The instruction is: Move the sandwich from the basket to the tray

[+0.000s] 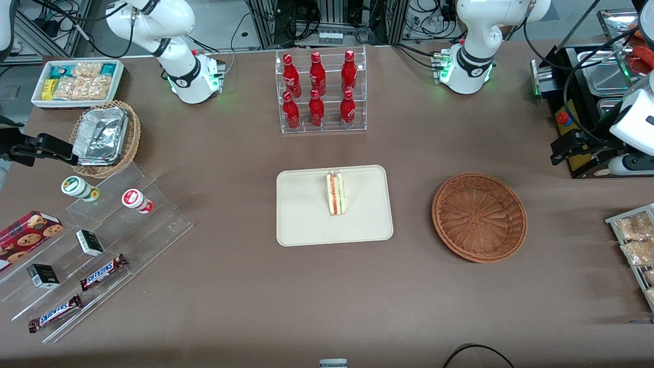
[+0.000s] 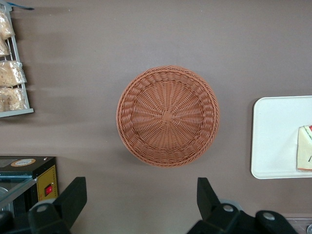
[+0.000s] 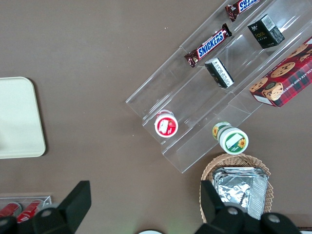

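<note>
The working arm [image 1: 477,36] is smooth, round and white, with a black ring and green lights at its base. Its black two-finger gripper [image 2: 141,204], up over the table, has wedge-shaped fingers [image 2: 73,197] spread wide, with small silver screws on them.

Robot lab: server racks [image 1: 327,20], mock shop shelves [image 1: 92,255]

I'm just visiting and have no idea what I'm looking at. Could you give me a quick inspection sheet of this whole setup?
Surface: brown table, one black cable at its front edge.
Job's things: sandwich lies on the tray; basket holds nothing.
Clutter: red bottles in a clear rack, Snickers bars, cookie box, foil containers in a tan basket, snack bin.
Grippers: hand open, holding nothing, above the table beside the basket.
Cables: bundles past the table's back edge.
Surroundings: black machine toward the working arm's end.
</note>
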{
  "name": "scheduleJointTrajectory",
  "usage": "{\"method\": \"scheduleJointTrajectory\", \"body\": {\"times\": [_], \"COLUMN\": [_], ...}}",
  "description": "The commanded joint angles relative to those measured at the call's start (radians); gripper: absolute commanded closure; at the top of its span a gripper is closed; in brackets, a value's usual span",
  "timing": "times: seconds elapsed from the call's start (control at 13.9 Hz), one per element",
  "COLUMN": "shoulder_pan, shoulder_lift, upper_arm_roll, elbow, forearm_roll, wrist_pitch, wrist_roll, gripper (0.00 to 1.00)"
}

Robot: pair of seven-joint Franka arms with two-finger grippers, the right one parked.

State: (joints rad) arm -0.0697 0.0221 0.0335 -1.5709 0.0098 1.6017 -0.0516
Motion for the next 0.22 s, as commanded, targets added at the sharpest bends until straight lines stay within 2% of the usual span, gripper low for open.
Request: {"method": "scheduleJointTrajectory", "body": {"times": [0.0,0.14], "shoulder_pan": [0.01,0.01], "shoulder_lift": [-0.001,-0.002], "upper_arm_roll": [-0.001,-0.001], "elbow": [0.022,0.025], "forearm_roll": [0.007,-0.002], "wrist_pitch": [-0.025,-0.06], "wrist_roll": [0.016,0.021], "gripper": [0.0,0.0]}}
